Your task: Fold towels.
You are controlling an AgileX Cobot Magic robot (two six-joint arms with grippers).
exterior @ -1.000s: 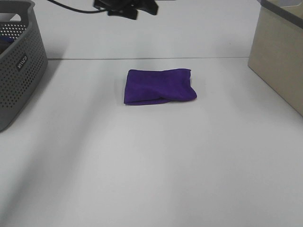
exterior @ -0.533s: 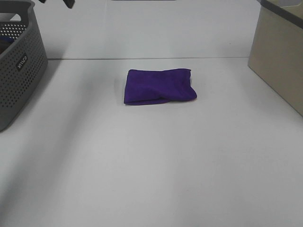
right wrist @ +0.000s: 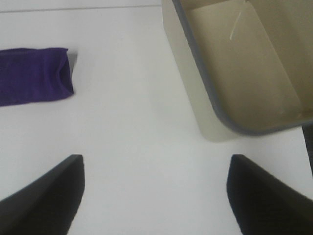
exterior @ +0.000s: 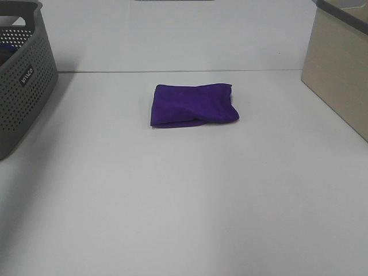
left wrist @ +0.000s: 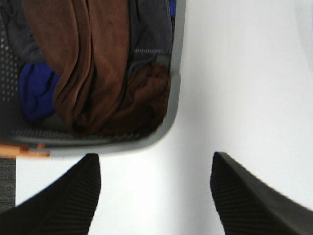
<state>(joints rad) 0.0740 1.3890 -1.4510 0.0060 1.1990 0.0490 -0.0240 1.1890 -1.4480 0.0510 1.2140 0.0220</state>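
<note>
From the high camera we see a white table [exterior: 184,195] with a deep purple towel [exterior: 193,104] lying folded into a compact rectangle, a little beyond the middle of the table and well apart from everything else. Its near edge shows layered folds, and its right end bulges slightly. Nothing touches it.

At the far left stands a grey perforated basket [exterior: 26,80], partly cut off by the edge of the view. At the far right sits a beige bin [exterior: 339,75] with a grey rim, also partly cut off. Neither arm appears in this high view.

From the left wrist camera we look down on the left gripper [left wrist: 155,196], whose two dark ribbed fingers [left wrist: 63,200] stand wide apart with bare table between them, holding nothing. Just beyond the fingers lies the rounded corner of the grey basket [left wrist: 173,88], and inside it we see a heap of cloths: brown ones [left wrist: 98,68], a blue one [left wrist: 36,90] and a grey one [left wrist: 149,29].

From the right wrist camera we see the right gripper [right wrist: 156,196], its two dark fingers [right wrist: 46,196] likewise spread wide over bare table and empty. The beige bin [right wrist: 193,73] lies beside it, its pale inside visible. The purple towel [right wrist: 34,76] shows on the opposite side, well apart from the fingers.
</note>
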